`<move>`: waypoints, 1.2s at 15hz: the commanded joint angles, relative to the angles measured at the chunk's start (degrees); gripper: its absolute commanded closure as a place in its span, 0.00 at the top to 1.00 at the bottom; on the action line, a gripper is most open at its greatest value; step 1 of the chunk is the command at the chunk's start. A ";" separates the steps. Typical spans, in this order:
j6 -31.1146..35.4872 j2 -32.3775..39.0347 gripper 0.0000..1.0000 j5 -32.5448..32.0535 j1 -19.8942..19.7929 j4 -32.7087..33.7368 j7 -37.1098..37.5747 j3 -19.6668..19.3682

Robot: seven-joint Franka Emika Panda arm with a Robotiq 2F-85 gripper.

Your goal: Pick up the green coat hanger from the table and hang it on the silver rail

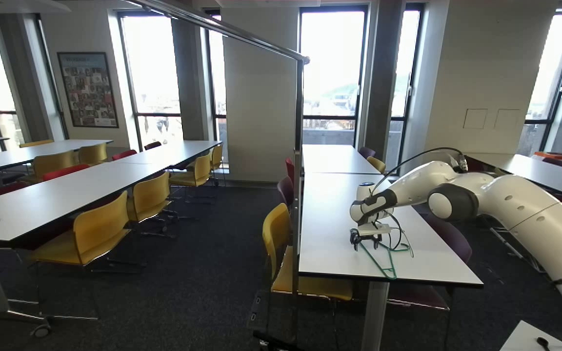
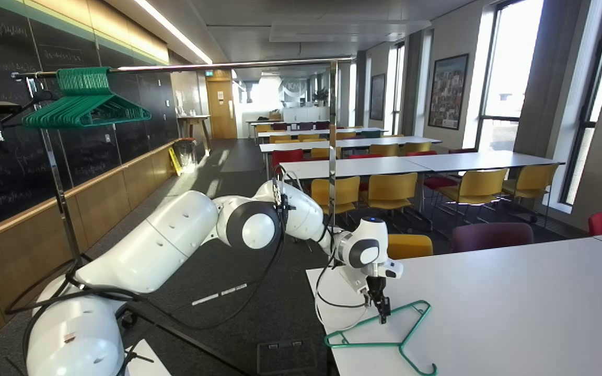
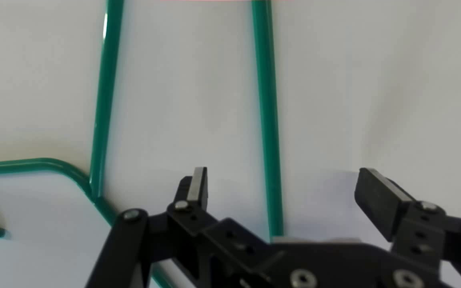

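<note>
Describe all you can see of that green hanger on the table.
The green coat hanger is thin, glossy, triangular, perhaps plastic-coated, with a curved hook. It lies flat on the white table, near an edge. In the wrist view, its long bar appears inside the open claw, touching neither side.

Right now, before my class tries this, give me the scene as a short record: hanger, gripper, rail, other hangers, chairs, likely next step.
Hanger: green, lying on the white table, one corner by its edge
Gripper: open, fingers either side of the hanger's straight bar in the wrist view, holding nothing
Rail: silver, higher than the table
Other hangers: green, bunched near one end of the rail
Chairs: yellow, red and purple
Likely next step: closing on the bar, then lifting
</note>
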 commanded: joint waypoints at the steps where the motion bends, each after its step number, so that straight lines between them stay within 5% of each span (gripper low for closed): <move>1: 0.09 0.21 1.00 2.49 -2.32 1.36 -3.19 2.20; 8: -0.24 0.25 1.00 4.58 -3.87 1.79 -5.19 3.12; 9: -0.21 0.29 0.82 4.72 -4.00 1.85 -5.24 3.16; 18: -0.35 0.37 0.14 5.09 -4.26 2.29 -5.39 3.18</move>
